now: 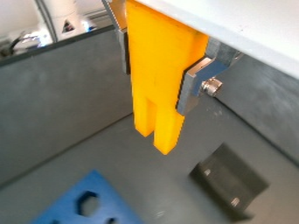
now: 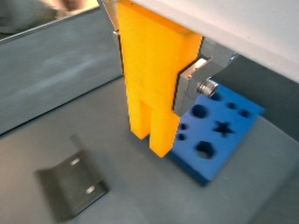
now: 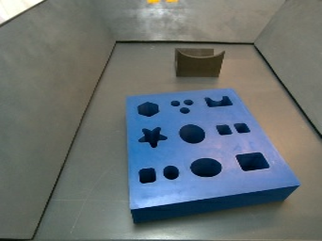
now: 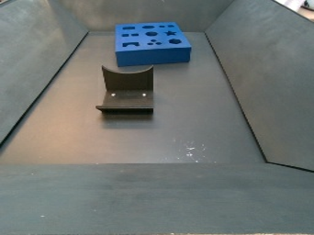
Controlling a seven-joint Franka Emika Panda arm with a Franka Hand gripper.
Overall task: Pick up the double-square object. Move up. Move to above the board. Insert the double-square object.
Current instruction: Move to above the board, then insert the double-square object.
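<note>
Gripper [image 2: 158,83] fingers [image 2: 194,83] clamped on double-square object [image 2: 158,79], lifted high; board [image 2: 222,127] offset below; transit, insertion remain.

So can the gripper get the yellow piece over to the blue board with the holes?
Probably yes. The gripper holds the double-square object high above the floor, and nothing stands on the board. The fixture sits low, apart from the board.

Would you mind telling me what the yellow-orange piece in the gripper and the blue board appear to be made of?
The double-square object, held in the gripper above the floor, looks like matte plastic: uniform colour, faint ridged surface, possibly printed. The board also looks like plastic or painted material, with an even matte blue face and crisp dark cut-outs.
</note>
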